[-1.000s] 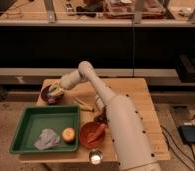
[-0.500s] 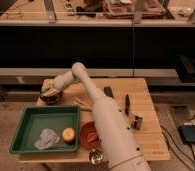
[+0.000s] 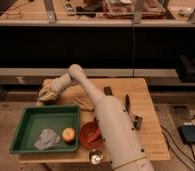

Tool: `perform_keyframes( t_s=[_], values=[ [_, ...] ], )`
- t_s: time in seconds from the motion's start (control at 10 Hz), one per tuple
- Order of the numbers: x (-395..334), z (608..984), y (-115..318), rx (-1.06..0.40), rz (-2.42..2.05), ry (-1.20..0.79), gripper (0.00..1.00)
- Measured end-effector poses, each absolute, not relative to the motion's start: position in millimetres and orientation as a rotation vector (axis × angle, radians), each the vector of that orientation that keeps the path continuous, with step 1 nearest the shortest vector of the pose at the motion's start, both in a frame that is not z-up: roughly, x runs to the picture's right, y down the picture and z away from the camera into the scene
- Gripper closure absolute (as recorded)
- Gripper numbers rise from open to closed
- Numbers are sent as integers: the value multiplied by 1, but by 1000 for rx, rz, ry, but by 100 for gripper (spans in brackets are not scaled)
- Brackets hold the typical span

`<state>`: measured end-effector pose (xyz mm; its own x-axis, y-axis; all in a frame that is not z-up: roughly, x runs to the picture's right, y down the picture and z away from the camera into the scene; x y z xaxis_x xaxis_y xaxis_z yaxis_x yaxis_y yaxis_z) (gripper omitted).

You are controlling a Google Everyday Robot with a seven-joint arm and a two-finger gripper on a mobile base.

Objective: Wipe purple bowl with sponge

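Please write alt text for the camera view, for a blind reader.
The robot's claw is at the purple bowl, at the far left corner of the wooden table. Nearer, a green tray holds a cloth and a fruit.

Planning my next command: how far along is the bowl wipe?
Done: the approach; the gripper is at the bowl on the table's far left corner. In hand: the wipe seems under way, with the sponge at the gripper, against the bowl. Left: finishing the wipe and pulling clear; how much of the bowl is wiped cannot be told.
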<state>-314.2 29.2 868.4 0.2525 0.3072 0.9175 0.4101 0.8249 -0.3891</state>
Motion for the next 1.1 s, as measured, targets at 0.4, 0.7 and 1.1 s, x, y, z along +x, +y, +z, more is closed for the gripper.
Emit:
perform_keyframes(
  t_s=[0.4, 0.7, 1.1],
  values=[
    [-250, 862, 22, -604, -27, -1281, 100],
    [-225, 872, 3, -553, 16, -1222, 100],
    [-236, 897, -20, -544, 25, -1192, 100]
  ],
)
